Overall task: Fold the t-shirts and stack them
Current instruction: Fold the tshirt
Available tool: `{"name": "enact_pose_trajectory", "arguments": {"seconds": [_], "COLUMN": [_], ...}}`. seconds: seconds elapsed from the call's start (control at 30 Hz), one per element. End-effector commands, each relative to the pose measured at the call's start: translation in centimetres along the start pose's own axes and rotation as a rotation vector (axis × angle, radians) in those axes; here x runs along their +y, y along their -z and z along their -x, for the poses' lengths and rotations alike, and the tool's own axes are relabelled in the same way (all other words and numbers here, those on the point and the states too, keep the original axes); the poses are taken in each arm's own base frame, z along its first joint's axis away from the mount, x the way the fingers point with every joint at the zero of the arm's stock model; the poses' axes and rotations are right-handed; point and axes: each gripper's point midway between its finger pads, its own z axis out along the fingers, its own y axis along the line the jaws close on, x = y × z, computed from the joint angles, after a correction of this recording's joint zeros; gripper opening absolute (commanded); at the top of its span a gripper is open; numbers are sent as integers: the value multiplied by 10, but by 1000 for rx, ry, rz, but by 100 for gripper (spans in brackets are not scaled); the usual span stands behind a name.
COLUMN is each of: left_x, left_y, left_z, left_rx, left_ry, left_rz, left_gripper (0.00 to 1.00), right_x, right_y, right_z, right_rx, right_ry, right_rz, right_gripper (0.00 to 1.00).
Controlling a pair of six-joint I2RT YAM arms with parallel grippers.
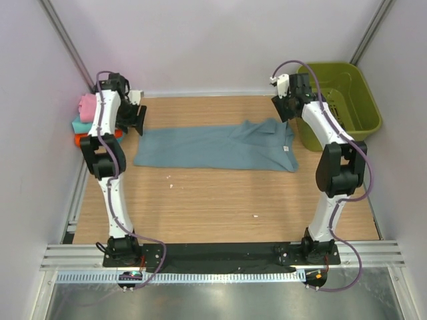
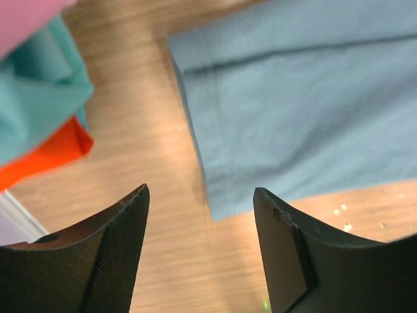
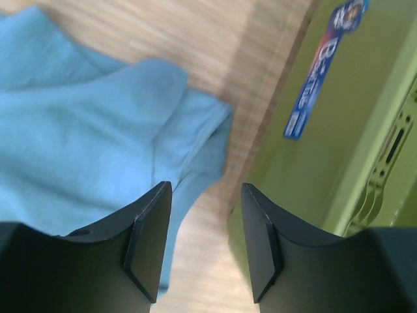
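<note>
A slate blue-grey t-shirt (image 1: 213, 147) lies spread lengthwise across the far part of the table; it also shows in the left wrist view (image 2: 306, 104) and the right wrist view (image 3: 85, 124). Folded pink (image 1: 87, 105), teal (image 1: 81, 125) and orange (image 1: 83, 139) t-shirts sit stacked at the far left; the teal (image 2: 32, 104) and orange (image 2: 49, 153) ones show in the left wrist view. My left gripper (image 1: 138, 120) is open and empty above the blue shirt's left end. My right gripper (image 1: 285, 108) is open and empty above its right end, beside the basket.
An olive-green plastic basket (image 1: 363, 100) stands at the far right, its labelled wall (image 3: 306, 130) close to my right fingers. The table's wooden top (image 1: 220, 207) runs between the shirt and the arm bases. Walls enclose the back and sides.
</note>
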Motion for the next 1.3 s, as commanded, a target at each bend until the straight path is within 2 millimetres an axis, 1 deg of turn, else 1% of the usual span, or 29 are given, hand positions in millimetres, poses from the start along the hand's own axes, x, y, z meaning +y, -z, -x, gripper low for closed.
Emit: {"name": "enact_pose_trajectory", "arguments": {"seconds": [0.0, 0.03, 0.07, 0.1, 0.13, 0.17, 0.2, 0.23, 0.33, 0.47, 0.63, 0.67, 0.7, 0.83, 0.87, 1.0, 1.03, 1.1, 1.17, 1.27], "left_x": [-29, -35, -40, -51, -55, -61, -64, -68, -73, -76, -71, -71, -70, -67, -68, -67, -65, -62, -57, -52], "left_y": [70, 67, 64, 52, 47, 40, 33, 22, 5, -10, -25, -25, -25, -27, -25, -14, -12, -13, -22, -33], "left_z": [-47, -57, -66, -88, -97, -108, -112, -128, -137, -135, -131, -129, -127, -125, -126, -111, -106, -104, -105, -106], "left_rx": [71, 102, 126, 184, 203, 234, 239, 290, 318, 329, 346, 343, 337, 344, 350, 288, 266, 267, 291, 305], "left_ry": [8, 11, 14, 29, 36, 41, 46, 59, 78, 107, 124, 125, 124, 130, 138, 137, 132, 132, 135, 141], "left_rz": [-43, -73, -98, -153, -179, -204, -225, -244, -276, -303, -295, -292, -289, -287, -296, -306, -291, -278, -259, -239], "left_gripper": [67, 66, 66, 66, 65, 65, 63, 61, 59, 59, 59, 59, 59, 58, 58, 57, 57, 57, 57, 55], "right_x": [6, 19, 30, 40, 53, 65, 73, 80, 85, 77, 81, 80, 79, 75, 74, 69, 69, 69, 71, 70], "right_y": [60, 69, 73, 72, 75, 80, 81, 85, 81, 69, 59, 57, 56, 47, 46, 43, 42, 39, 36, 33], "right_z": [-3, -6, -22, -41, -49, -67, -78, -86, -95, -104, -125, -126, -133, -153, -155, -158, -161, -166, -172, -175], "right_rx": [-13, -25, 20, 66, 77, 146, 180, 213, 266, 314, 409, 411, 427, 496, 500, 506, 520, 535, 558, 567], "right_ry": [-65, -71, -75, -76, -52, -52, -55, -71, -100, -94, -95, -95, -88, -76, -79, -75, -75, -77, -81, -76], "right_rz": [34, 114, 165, 207, 282, 337, 370, 406, 424, 378, 395, 389, 378, 335, 331, 313, 313, 316, 324, 318], "right_gripper": [53, 53, 53, 53, 53, 53, 53, 53, 53, 53, 52, 53, 53, 52, 52, 52, 52, 52, 52, 50]}}
